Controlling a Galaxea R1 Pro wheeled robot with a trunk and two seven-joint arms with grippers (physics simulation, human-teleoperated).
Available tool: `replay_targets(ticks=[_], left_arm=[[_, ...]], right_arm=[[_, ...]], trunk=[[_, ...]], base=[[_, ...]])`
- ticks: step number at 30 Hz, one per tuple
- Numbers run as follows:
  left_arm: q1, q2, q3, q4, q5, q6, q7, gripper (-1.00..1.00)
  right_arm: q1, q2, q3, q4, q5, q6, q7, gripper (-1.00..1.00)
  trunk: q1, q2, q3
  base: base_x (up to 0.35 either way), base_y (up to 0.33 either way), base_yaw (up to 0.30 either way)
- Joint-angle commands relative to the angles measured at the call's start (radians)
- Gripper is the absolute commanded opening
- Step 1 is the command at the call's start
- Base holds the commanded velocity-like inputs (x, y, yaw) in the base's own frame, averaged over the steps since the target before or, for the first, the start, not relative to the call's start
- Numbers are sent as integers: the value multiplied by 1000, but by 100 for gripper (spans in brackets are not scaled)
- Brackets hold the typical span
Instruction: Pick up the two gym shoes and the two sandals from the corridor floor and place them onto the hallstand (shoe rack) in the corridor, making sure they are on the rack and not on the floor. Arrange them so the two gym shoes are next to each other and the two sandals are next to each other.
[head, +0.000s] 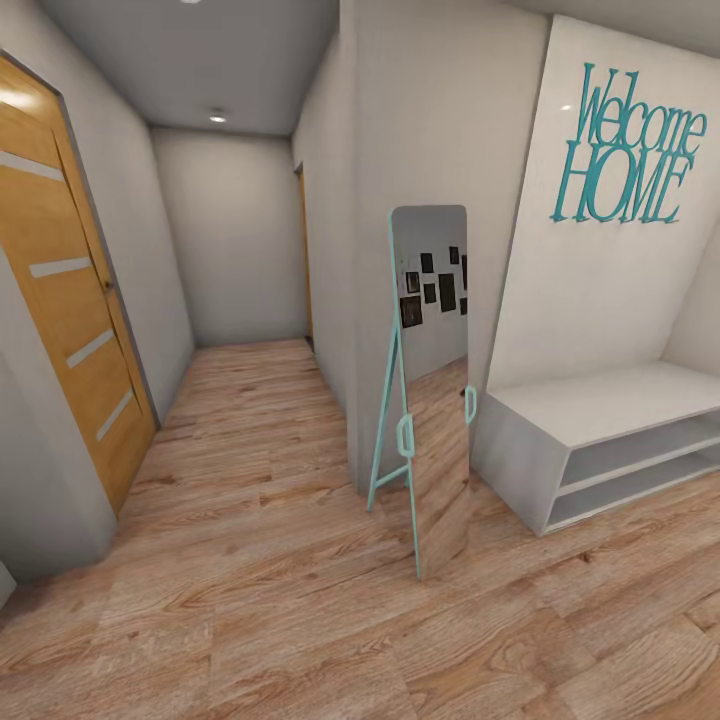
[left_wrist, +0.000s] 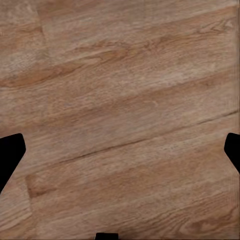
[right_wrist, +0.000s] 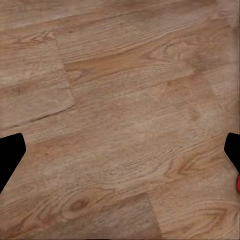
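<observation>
The hallstand (head: 600, 405), a pale grey bench with two open shelf levels beneath, stands against the right wall in the head view. The corridor floor (head: 280, 600) of wood-grain planks runs from the foreground to the far end. The gym shoes and the sandals are out of view. My left gripper (left_wrist: 120, 152) hangs open over bare planks, its dark fingertips (left_wrist: 10, 155) at the picture's edges. My right gripper (right_wrist: 120, 152) is open over the floor too. A small red patch (right_wrist: 237, 182) sits beside one right fingertip; too little shows to tell what it is.
A tall standing mirror (head: 432, 400) with a teal frame leans at the wall corner just left of the hallstand. A wooden door (head: 70, 320) is on the left wall. A teal "Welcome HOME" sign (head: 625, 150) hangs above the bench. The corridor narrows toward the back.
</observation>
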Motion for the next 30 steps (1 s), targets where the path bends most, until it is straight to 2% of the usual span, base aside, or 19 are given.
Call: replay_targets(ticks=[1,5,12,13,17,18,23,30], left_arm=[[-1,0,1,1,2,-4,0,100],[-2,3,5,8,7,-44,-1,100],[-1,11,8,34,27,-76,1,100],[0,13,8,43,44,-83,3,100],[4,16,7,51,75,-102,3,100],[6,16,6,54,85,-126,3,100],[8,16,4,61,93,-176,2,100],[9,16,3,76,97,-197,-1,100]], right_arm=[[-1,0,0,0,0,-4,0,100],[-2,0,0,1,1,-27,0,100],[-3,0,0,3,1,-41,0,100],[-3,0,-1,3,2,-43,0,100],[-3,-1,0,3,4,-45,1,100],[-3,-2,-1,2,5,-45,1,100],[-3,-3,-2,0,5,-45,2,100],[-3,-8,-4,-2,2,-45,6,100]], trunk=[[0,-1,-1],[0,-1,-1],[0,-1,-1],[0,-1,-1],[0,-1,-1],[0,-1,-1],[0,-1,-1],[0,-1,-1]], base=[[0,0,0],[0,0,0],[0,0,0],[0,0,0],[0,0,0],[0,0,0],[0,0,-17],[0,0,-185]])
